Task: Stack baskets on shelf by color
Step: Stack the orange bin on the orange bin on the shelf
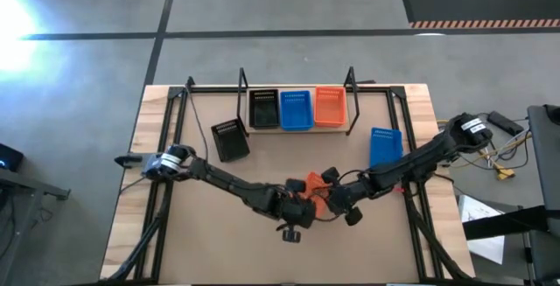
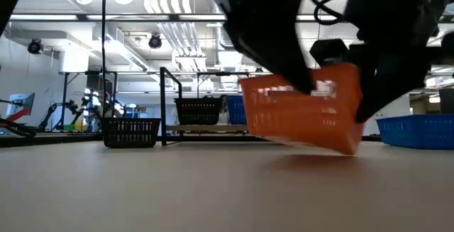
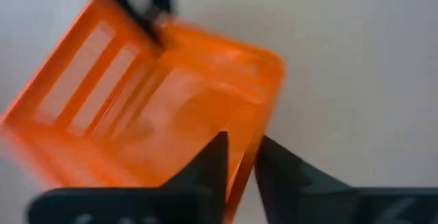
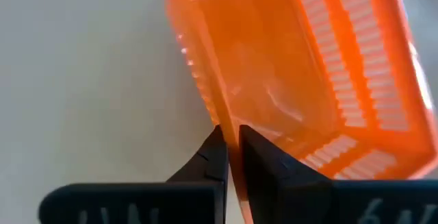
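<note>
An orange basket [image 1: 313,185] [image 2: 301,115] hangs tilted just above the table's middle, between my two grippers. My left gripper [image 1: 302,203] [image 3: 241,152] is on its near side. My right gripper [image 1: 331,191] [image 4: 233,145] is shut on its right end. On the shelf [image 1: 297,129] at the far side sit a black basket [image 1: 264,108], a blue basket [image 1: 296,109] and an orange basket [image 1: 330,107], side by side on their bottoms. A second black basket [image 1: 230,139] and a second blue one [image 1: 386,146] rest on the tabletop. My left gripper has the basket's side wall [image 3: 241,172] between its two fingers, one inside the basket and one outside. It comes slanting down from the table's left. The basket is lifted clear and tilted. My right gripper pinches the adjoining wall's rim [image 4: 231,131] between its two fingers, one inside and one outside. It comes slanting down from the table's right. The basket is off the table, its low corner [image 2: 347,147] nearest the top.
The shelf's black wire uprights [image 1: 243,89] [image 1: 352,85] stand at either end of the board. The loose black basket lies left of the held one, the loose blue basket near the right edge. Bare tabletop [image 1: 227,242] lies toward the near edge.
</note>
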`<state>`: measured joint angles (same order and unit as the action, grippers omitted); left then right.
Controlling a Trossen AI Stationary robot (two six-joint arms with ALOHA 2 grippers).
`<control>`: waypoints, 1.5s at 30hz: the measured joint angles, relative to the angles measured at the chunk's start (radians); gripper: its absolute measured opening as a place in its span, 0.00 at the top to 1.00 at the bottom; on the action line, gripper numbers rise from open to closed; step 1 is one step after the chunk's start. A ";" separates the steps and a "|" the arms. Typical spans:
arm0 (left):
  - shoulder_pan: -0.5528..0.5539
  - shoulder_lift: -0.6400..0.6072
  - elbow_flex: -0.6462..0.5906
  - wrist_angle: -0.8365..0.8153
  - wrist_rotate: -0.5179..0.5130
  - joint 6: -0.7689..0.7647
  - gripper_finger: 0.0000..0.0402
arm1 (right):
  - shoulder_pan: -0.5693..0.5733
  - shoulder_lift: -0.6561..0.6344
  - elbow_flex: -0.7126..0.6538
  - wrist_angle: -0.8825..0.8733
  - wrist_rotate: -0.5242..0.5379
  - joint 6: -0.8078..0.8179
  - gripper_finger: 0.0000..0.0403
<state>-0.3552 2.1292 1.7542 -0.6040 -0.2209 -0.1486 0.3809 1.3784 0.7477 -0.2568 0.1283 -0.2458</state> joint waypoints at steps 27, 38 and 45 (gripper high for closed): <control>-0.232 -0.378 -0.458 -0.125 -0.900 -0.605 0.52 | -0.584 0.136 0.882 -0.800 0.095 0.726 0.97; -0.271 -0.378 -0.611 0.023 -0.940 -0.607 0.52 | -0.717 0.432 1.145 -0.999 0.214 1.002 0.97; -0.300 -0.378 -0.630 0.071 -0.971 -0.607 0.52 | -0.750 0.609 1.316 -1.185 0.236 1.122 0.97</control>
<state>-0.6555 1.7512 1.1242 -0.5333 -1.1918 -0.7559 -0.3692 1.9869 2.0639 -1.4414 0.3639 0.8766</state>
